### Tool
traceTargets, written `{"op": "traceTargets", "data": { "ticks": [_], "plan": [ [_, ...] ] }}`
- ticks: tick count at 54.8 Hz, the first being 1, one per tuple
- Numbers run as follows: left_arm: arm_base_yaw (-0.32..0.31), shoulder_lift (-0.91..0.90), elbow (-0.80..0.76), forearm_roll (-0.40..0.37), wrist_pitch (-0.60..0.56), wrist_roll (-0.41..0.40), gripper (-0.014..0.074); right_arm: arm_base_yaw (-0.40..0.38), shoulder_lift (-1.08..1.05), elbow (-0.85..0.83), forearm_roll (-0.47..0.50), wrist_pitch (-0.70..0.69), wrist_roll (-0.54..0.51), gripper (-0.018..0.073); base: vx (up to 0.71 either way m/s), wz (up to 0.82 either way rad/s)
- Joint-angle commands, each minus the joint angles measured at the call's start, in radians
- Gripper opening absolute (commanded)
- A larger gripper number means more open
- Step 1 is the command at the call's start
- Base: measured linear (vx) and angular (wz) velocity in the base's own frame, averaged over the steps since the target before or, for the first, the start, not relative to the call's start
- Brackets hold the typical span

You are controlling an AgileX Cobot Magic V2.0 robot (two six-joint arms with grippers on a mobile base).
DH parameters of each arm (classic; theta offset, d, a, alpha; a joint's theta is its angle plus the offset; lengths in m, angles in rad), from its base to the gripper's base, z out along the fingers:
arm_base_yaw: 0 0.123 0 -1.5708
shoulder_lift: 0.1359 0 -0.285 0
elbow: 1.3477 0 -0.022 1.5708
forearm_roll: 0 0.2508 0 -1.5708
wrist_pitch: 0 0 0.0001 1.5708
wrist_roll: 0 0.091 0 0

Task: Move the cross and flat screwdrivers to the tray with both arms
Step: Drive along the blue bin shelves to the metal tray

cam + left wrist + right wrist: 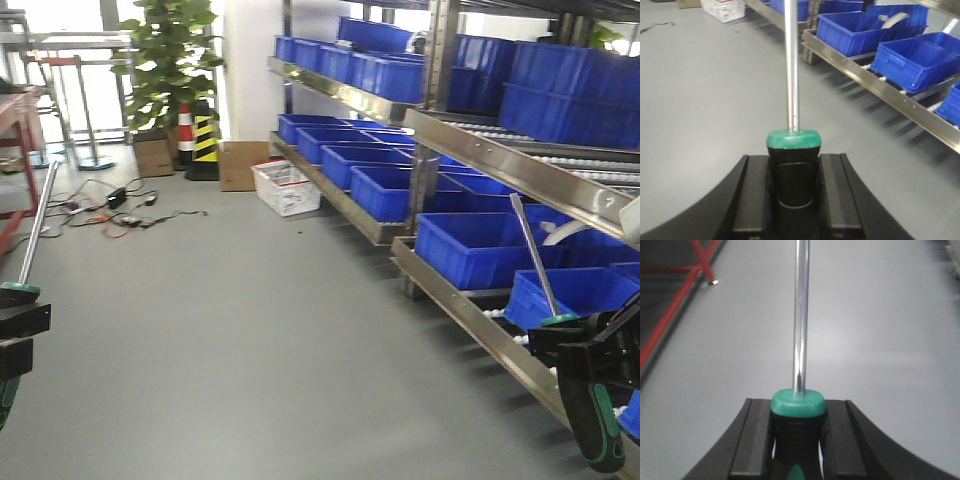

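My left gripper (12, 325) at the front view's lower left edge is shut on a screwdriver (35, 225) with a black and green handle; its steel shaft points up and away. In the left wrist view the handle (793, 170) sits between the fingers (752, 195). My right gripper (580, 345) at the lower right is shut on a second screwdriver (535, 258), its handle (598, 425) hanging below the jaws. In the right wrist view its handle (798, 425) is clamped between the fingers (840, 440). Which tip is cross or flat cannot be told. No tray shows.
Metal racks (470, 310) with several blue bins (470, 245) run along the right. A white basket (287, 187), a cardboard box (240, 165), a striped cone (205, 140), a plant (170, 60) and cables (110, 210) lie at the back. A red frame (18, 150) stands left. Grey floor (250, 340) lies between.
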Motion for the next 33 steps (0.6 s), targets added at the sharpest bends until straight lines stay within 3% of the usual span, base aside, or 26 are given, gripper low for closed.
{"op": "traceTargets", "data": {
  "ticks": [1,33],
  "plan": [
    [-0.004,-0.01,-0.029,-0.018,-0.087,-0.01,0.0003,-0.005,-0.02,-0.036,0.03,-0.066,-0.009,-0.0008,0.6,-0.33],
    [-0.004,-0.01,-0.029,-0.018,-0.087,-0.01,0.0003,-0.005,-0.02,-0.036,0.03,-0.066,-0.009,-0.0008,0.59,-0.48]
  ]
}}
